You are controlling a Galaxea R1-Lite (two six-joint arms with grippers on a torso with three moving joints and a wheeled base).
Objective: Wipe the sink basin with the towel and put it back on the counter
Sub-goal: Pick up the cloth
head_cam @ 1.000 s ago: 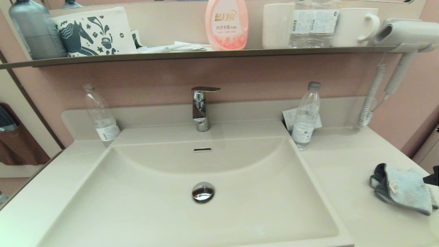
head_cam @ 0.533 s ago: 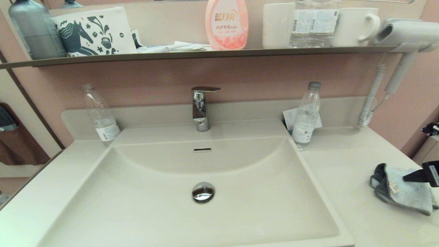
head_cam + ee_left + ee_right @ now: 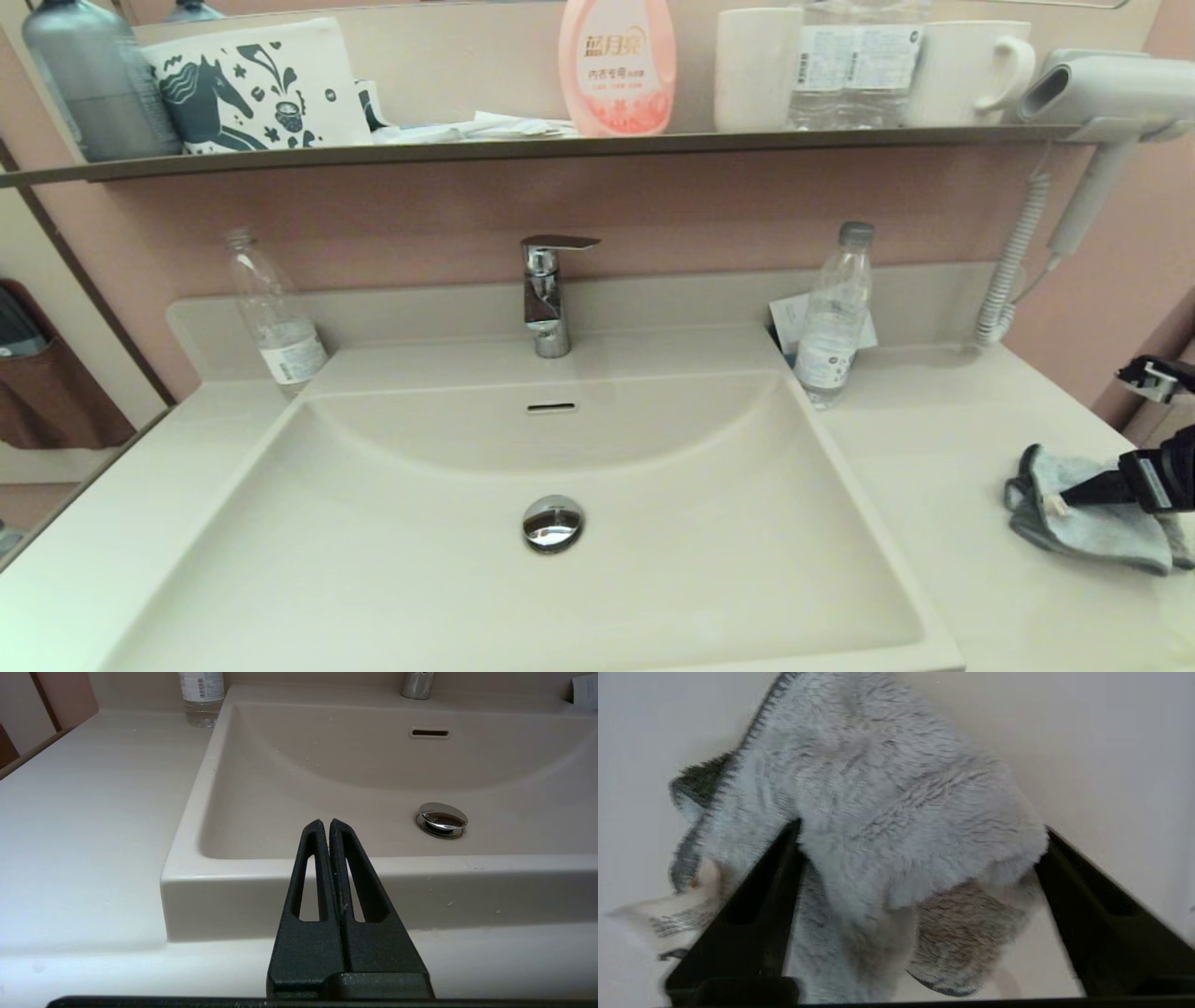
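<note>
- Head view: the towel [image 3: 1083,523] is seen lying crumpled on the worktop [image 3: 934,439], well to the right of the basin [image 3: 523,579] and apart from it.
- The right end effector [image 3: 1106,485] is found further in over the towel than half a second ago, when only its tip reached the cloth; a second ago it was barely in view at the frame's edge.
- In the right wrist view the fingers [image 3: 752,910] are spread wide, one on each side of a raised fold of the towel [image 3: 887,826]; nothing is gripped yet.
- The towel's outline is slightly altered from the earlier pictures, so it is judged to have been nudged by the lower finger.
- The task is judged to be at the pick-up step: closing on the fold is what remains before any wiping.
- The basin is not yet touched by the cloth.
- The left end effector [image 3: 325,823] is parked in front of the basin's near edge, fingers pressed together, holding nothing.
</note>
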